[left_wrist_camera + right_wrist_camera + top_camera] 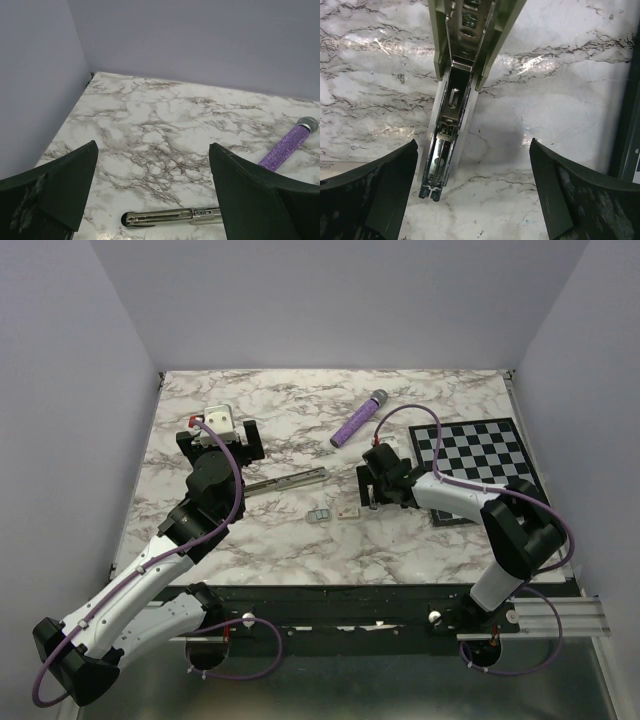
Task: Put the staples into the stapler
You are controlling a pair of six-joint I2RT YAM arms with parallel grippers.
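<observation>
The stapler lies opened out flat on the marble table, left of the middle. In the left wrist view its silver metal rail lies low between my fingers. In the right wrist view a second stapler's olive cover and metal rail point toward me. The tiny grey staple block and cream-white staple box lie just near of the stapler's right end. My left gripper is open and empty above the stapler's left end. My right gripper is open and empty, just right of the staples.
A purple cylinder with a grey tip lies at the back middle. A black-and-white chessboard lies at the right under my right arm; its dark edge shows beside my right finger. Walls close in the table on three sides.
</observation>
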